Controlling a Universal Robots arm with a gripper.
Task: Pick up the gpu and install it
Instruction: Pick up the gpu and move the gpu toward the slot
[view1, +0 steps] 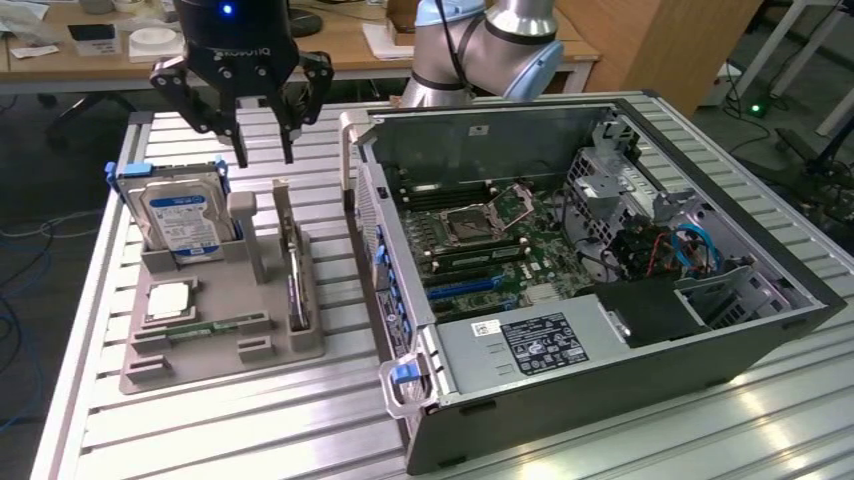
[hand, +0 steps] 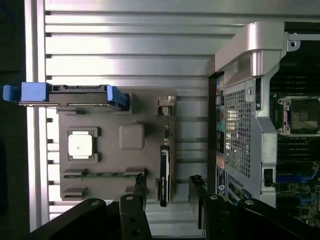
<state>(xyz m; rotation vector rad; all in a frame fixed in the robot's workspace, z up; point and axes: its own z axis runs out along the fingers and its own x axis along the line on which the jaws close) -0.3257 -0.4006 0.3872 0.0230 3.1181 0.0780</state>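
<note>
**Exterior view.** The gpu (view1: 292, 270) stands upright on its long edge in a slot of the grey holder (view1: 194, 372), along the holder's edge nearest the computer case (view1: 601, 400). Its long axis runs from the holder's far edge to its near edge, roughly parallel to the case's side wall. It presents as a thin, flat card seen nearly edge-on. The body is dark, and a pale metal bracket rises at the far end. The holder sits on the slatted tabletop (view1: 240, 425), towards the edge on the exterior view's left. The gripper (view1: 264, 158) hangs above the holder's far edge with its jaws apart and nothing between them. The fingertips are clear of the bracket below. A hard drive (view1: 180, 220) stands at the holder's far corner, away from the case. A processor chip (view1: 170, 300) lies flat and a memory stick (view1: 220, 326) stands on its long edge nearer the front.

**Wrist view.** The gpu (hand: 164, 170) shows as a narrow dark strip, edge up, with the bracket at the end nearest the hard drive (hand: 75, 95). The card lies beside the holder's (hand: 110, 155) edge facing the case (hand: 240, 130). The gripper's (hand: 168, 186) jaws are spread, one finger on each side of the card's line, over the end opposite the bracket. Contact cannot be confirmed. The chip (hand: 81, 145) lies in its recess and the memory stick (hand: 105, 174) stands in its slots.
</note>
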